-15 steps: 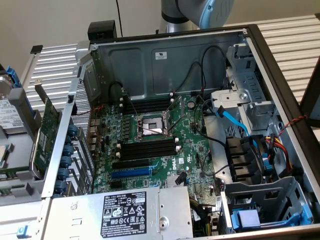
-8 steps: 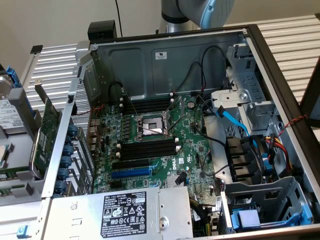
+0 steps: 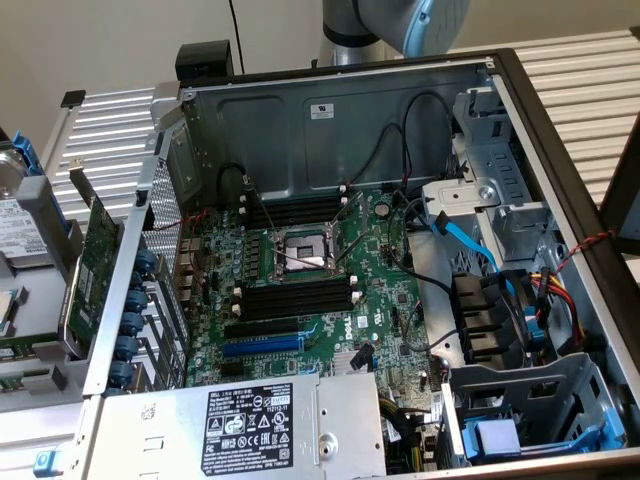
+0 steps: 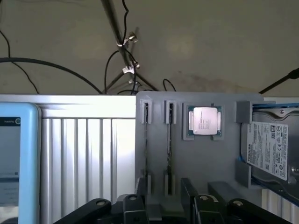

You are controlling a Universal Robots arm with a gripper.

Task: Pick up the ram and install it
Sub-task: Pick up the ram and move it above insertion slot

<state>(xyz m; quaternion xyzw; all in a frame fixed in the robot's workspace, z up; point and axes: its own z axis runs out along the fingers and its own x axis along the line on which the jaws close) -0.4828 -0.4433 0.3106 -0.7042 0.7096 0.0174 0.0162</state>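
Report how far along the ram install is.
Done: the computer case is open, exposing the black memory slots; no pickup shows. In hand: nothing; the claw is open at the gray tray. Left: both picking and installing, since the ram stands in its holder there.

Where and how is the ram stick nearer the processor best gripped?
I'd grip the ram stick at mid-length by its exposed upper edge, coming from above, the fingers closing on its two broad faces. It stands on edge in the grey tray, its ends in holders, so the middle looks the freest part. The open gripper already appears lined up across its thin side.
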